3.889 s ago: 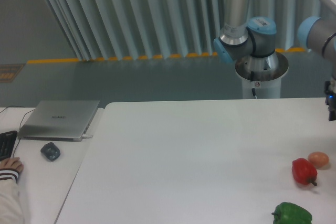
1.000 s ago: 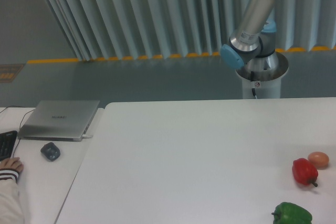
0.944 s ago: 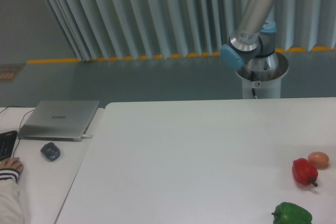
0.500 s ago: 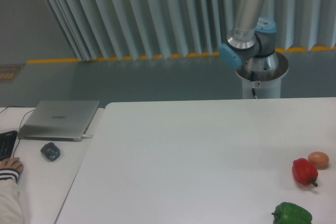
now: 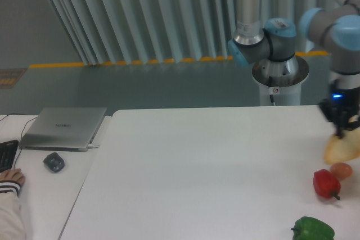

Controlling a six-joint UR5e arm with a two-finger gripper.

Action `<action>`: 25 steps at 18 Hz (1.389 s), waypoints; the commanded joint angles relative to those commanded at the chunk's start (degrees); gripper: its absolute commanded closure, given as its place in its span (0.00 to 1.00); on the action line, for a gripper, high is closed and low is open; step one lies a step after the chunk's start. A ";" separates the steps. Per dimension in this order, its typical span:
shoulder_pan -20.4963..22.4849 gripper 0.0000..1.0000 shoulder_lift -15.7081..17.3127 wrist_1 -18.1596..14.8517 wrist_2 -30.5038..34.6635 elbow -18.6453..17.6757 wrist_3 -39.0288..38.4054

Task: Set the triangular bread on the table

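- Golden-tan and pale at its upper face, the bread (image 5: 342,149) is a rounded wedge at the right edge of view, partly cut off by the frame.
- It hangs just above the egg-like thing (image 5: 341,170), with the red pepper (image 5: 325,184) just below and left of that; whether the bread touches the egg-like thing or the tabletop (image 5: 214,167) cannot be told.
- Blur on the bread softens its outline.
- From the egg-like thing, the pincer (image 5: 341,129) is straight up, dark, with a small blue light on the wrist above it, and it points down.
- Its fingers meet the top of the bread and appear to pinch it.
- Above the pincer, the arm's grey forearm and blue-capped joints rise toward the upper right corner; a second upright grey link stands left of them, over the round metal base behind the tabletop's far edge.
- A green pepper (image 5: 313,229) lies below the red pepper, near the lower edge.
- Far left of the egg-like thing, on a separate desk, sit a closed laptop (image 5: 63,128), a dark mouse (image 5: 54,162) and a person's hand (image 5: 11,178) on a keyboard.
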 joint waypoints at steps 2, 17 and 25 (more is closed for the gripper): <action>-4.57 1.00 -0.44 0.18 0.00 0.09 -3.77; -15.58 0.00 -5.10 4.22 5.71 1.23 -9.60; -8.74 0.00 -4.75 4.48 5.80 4.74 -2.07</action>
